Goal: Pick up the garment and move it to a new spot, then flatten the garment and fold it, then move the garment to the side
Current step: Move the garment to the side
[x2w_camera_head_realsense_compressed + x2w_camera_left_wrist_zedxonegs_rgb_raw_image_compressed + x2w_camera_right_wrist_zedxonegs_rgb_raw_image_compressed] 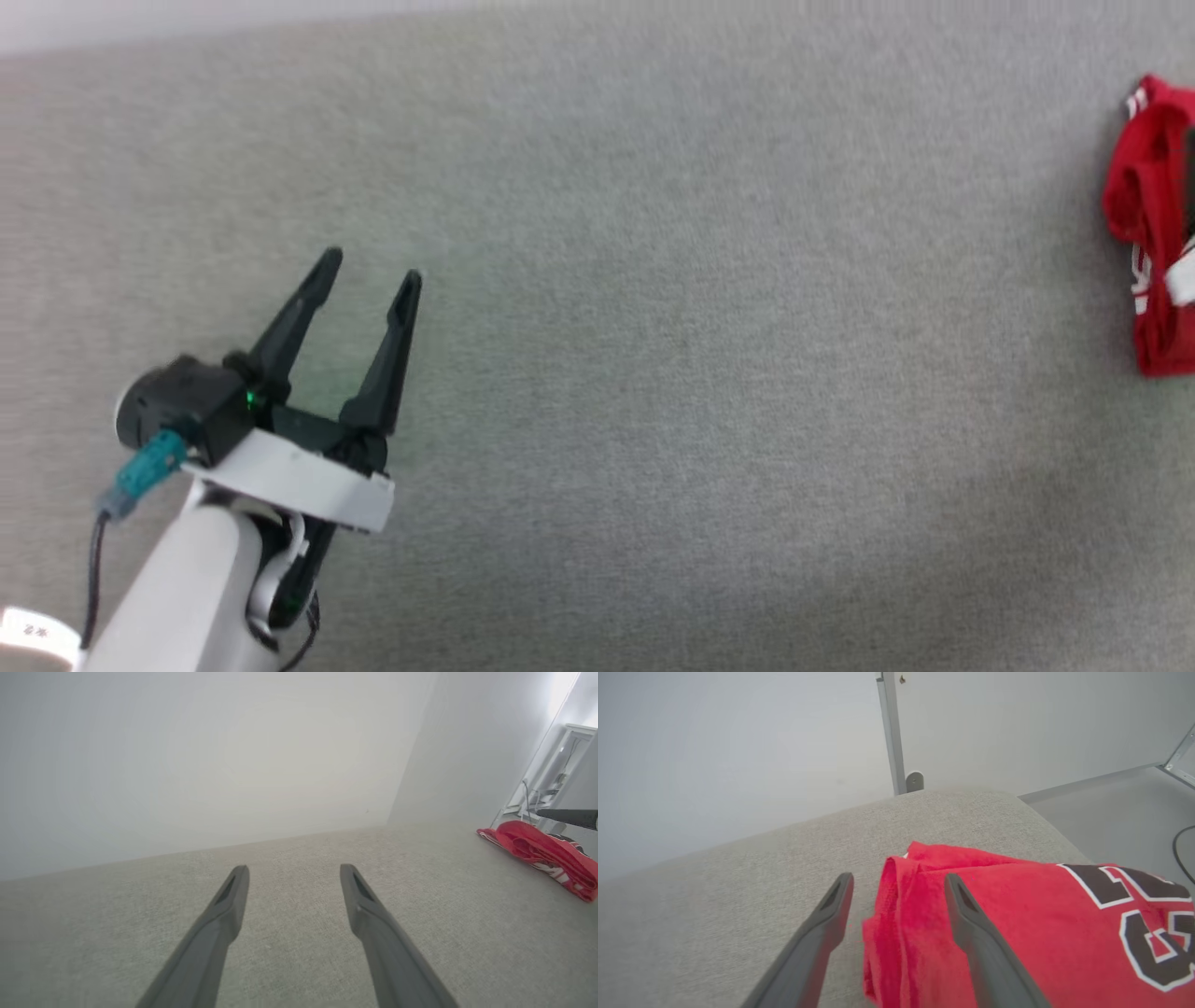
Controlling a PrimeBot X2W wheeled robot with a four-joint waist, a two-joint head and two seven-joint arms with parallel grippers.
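Right gripper [897, 881] spread wide over bunched red garment [1017, 919], left gripper [372, 271] wide, nubbly grey fabric surface [653, 373]

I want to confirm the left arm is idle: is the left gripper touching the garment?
Apart. In the head view, bare grey surface lies between the left gripper and the garment.

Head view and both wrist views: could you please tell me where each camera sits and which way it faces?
Head view: on the head, looking down at the grey surface; open left tool lower left, garment at right edge.
Left wrist view: on the left wrist, along that tool, across the surface toward a wall.
Right wrist view: along the open right tool, over the garment.
Shared: the garment.
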